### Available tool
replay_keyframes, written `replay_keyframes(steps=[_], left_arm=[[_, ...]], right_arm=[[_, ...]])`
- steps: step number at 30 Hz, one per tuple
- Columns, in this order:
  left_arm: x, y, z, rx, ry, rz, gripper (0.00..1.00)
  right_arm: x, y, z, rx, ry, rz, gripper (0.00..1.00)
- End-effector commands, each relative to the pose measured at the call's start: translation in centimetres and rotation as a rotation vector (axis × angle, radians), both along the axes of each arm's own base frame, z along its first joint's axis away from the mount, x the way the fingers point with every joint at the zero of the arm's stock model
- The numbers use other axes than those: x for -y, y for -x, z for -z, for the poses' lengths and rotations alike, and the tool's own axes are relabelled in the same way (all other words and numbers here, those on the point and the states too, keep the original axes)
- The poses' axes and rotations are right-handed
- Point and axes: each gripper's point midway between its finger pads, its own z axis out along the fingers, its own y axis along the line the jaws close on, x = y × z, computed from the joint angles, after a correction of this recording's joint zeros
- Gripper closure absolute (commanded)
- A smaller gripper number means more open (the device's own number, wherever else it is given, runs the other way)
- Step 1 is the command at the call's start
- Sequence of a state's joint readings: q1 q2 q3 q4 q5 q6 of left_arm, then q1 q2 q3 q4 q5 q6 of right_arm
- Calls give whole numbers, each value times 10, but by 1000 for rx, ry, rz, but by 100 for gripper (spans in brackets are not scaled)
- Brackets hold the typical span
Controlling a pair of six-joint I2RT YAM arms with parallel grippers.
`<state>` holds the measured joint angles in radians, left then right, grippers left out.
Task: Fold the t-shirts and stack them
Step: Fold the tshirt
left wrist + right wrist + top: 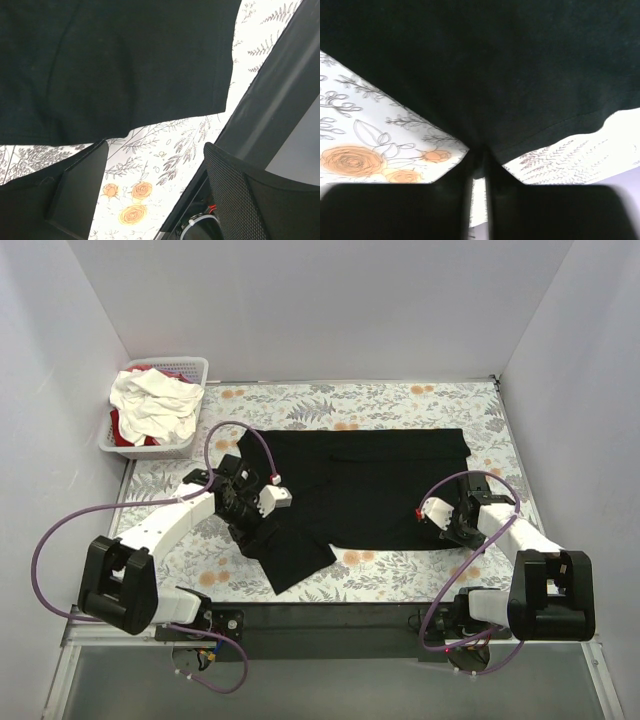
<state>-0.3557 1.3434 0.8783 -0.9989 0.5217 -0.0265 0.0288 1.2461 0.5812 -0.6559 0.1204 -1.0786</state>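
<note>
Black shirt [370, 480] lies flat mid-table [400, 575]. Our right gripper [479, 155] is pinched onto its hem corner at 4 o'clock. Our left gripper [155, 150] hangs wide open at 8 o'clock, holding nothing. Lifting one-sided would probably drag and bunch it.

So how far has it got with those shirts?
Early days. Done: no stack in sight; the black shirt lies on the table with its far side folded in. In hand: the right gripper is pinching that shirt's near edge, and the left gripper hangs open by its sleeve. Left: the rest of the folding, plus the white and red shirts heaped in the basket.
</note>
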Motion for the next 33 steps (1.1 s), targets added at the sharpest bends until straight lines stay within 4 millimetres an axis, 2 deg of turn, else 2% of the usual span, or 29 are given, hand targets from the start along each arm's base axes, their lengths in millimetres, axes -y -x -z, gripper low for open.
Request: replay_keyframes(steps=[1,2,4,9,17,21,22,26,27,28,29,33], left_arm=[[5,2,2,79,-17,61,25],[6,3,4,87,-24,75,27],[8,4,10,119,-59,108,33],[13,3,20,183,-106,147,37],[27,3,39,228,-152,192,46],[22,10,59,207,-197,218,50],[17,17,68,186,-221,228,52],[4,25,82,175,-279,236,53],[2,27,83,176,-290,236,57],[1,28,83,177,-293,239,71],[2,30,82,172,-289,236,77],[7,39,62,152,-251,239,95]], right_arm=[[-3,-8,14,30,-10,-38,92],[-4,-9,14,32,-17,-36,99],[-6,-11,11,40,-30,-36,99],[-13,-16,1,67,-65,-41,99],[-14,-17,-2,71,-71,-35,99],[-13,-21,-5,76,-68,-36,99],[-13,-22,-6,78,-67,-34,99],[-15,-23,-7,76,-76,-34,99],[-15,-22,-7,71,-76,-34,99],[-15,-22,-8,76,-77,-36,99],[-15,-22,-9,77,-77,-36,99],[-16,-17,-15,76,-83,-45,99]])
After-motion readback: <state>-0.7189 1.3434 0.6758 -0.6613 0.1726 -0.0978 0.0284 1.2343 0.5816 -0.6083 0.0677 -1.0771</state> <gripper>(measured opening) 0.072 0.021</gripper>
